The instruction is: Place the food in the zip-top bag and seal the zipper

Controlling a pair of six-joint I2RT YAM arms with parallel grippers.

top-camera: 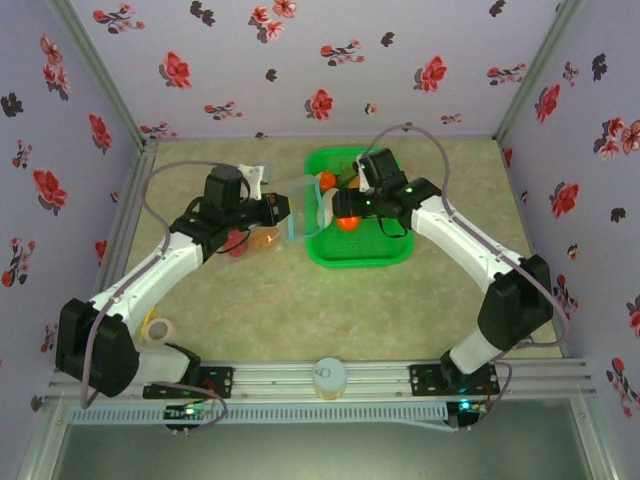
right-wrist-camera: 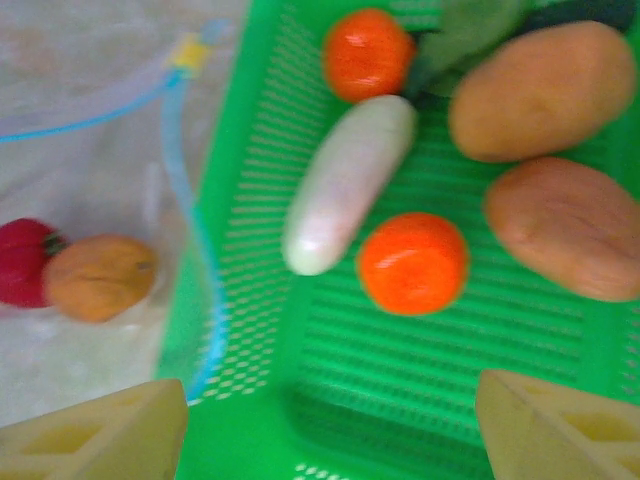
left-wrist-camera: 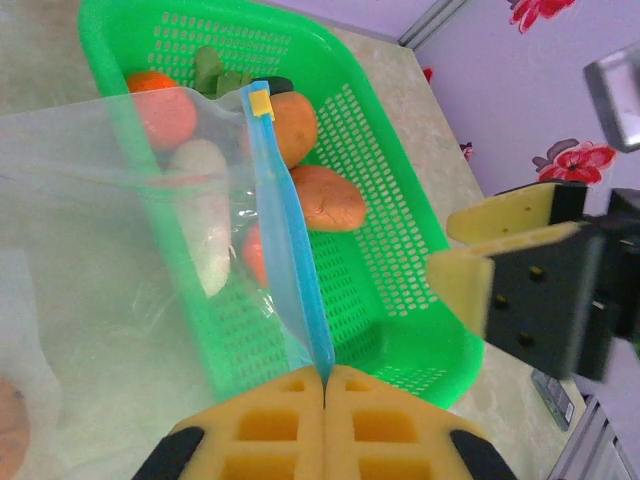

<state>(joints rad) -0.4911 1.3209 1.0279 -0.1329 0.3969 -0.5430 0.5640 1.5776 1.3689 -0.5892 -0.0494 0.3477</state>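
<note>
The left gripper (left-wrist-camera: 325, 378) has its yellow-orange fingers pressed together, pinching the thin light-blue zipper strip (left-wrist-camera: 290, 250) of the clear flimsy plastic zip-top bag (left-wrist-camera: 100, 250). The strip rises straight from the fingertips to a small yellow slider tab (left-wrist-camera: 261, 101) at its far end. The bag's film spreads out to the left of the strip and overlaps the near wall of the green perforated plastic basket (left-wrist-camera: 420, 330).

The right gripper (right-wrist-camera: 330, 395) hangs over the basket with its pale yellow fingers spread wide and nothing between them. Below it in the basket lie a white elongated toy vegetable (right-wrist-camera: 350, 185), a round toy orange (right-wrist-camera: 413, 262) just beside it, a second toy orange (right-wrist-camera: 368, 52) at its far end, and two brown-orange potato-like lumps (right-wrist-camera: 540, 90), touching each other, to the right. To the left of the basket, a red toy tomato (right-wrist-camera: 25, 262) and a smaller brown-orange lump (right-wrist-camera: 100, 277) lie touching each other and show through the bag's clear plastic.
</note>
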